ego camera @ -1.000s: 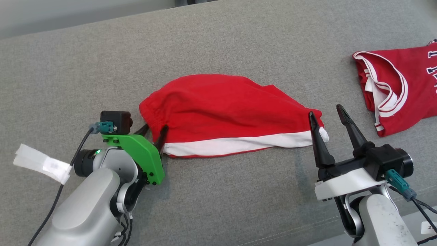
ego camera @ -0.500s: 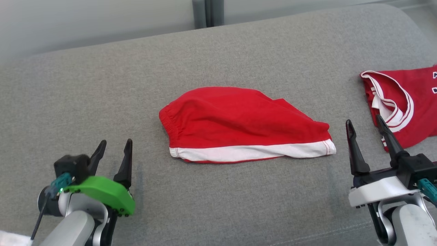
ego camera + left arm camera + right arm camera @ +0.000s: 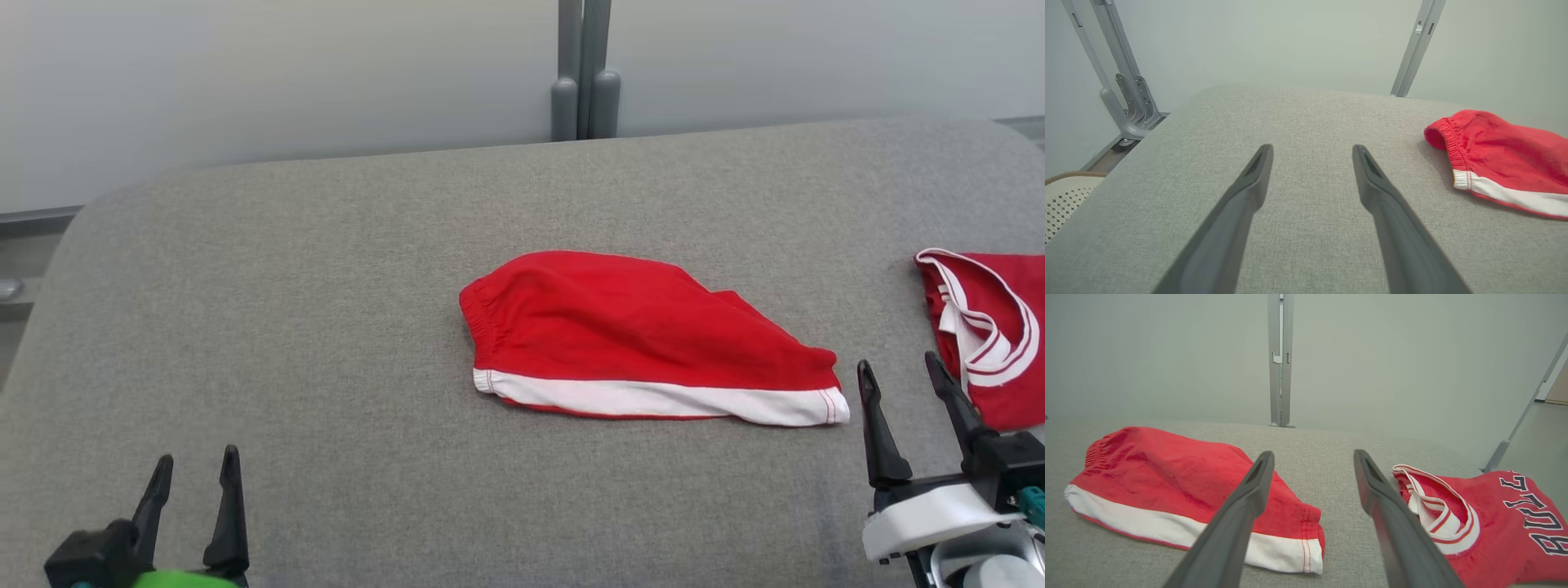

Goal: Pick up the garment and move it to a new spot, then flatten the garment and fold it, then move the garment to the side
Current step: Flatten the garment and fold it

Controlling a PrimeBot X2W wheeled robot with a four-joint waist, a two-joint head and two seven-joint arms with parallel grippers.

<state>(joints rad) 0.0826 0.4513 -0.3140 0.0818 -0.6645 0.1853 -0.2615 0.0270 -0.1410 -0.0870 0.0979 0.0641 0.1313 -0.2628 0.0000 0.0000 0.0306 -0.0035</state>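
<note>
A: Biggest first. Backdrop?
B: Pale wall (image 3: 245,73) across the back. Before it the table (image 3: 286,343), covered in grey woven cloth with rounded corners. It runs off the head view at the right and the bottom.

A: The shorts?
B: Shorts (image 3: 637,327) lie near the table's middle, a little right of centre. They are red and folded into one long, low shape. The elastic waistband is at the robot's left end and a white band runs along the near edge. The hem at the right end has red stitching. They lie free of both tools.

A: Other cloth?
B: Jersey (image 3: 1000,343), red with white-and-red trim at its openings, on the table's right side, cut off by the head view's edge. The right wrist view shows dark letters on it. A strip of bare table separates it from the shorts.

A: Tools?
B: Right tool (image 3: 898,362) at lower right, fingers parted wide, gripping nothing. Its tips are near the gap between shorts and jersey, close to the hem but apart from it. Left tool (image 3: 199,454) at lower left, well apart from the shorts, fingers likewise spread, over bare cloth.

A: Smaller items?
B: Grey upright post (image 3: 584,82) against the wall, behind the table's far edge.
</note>
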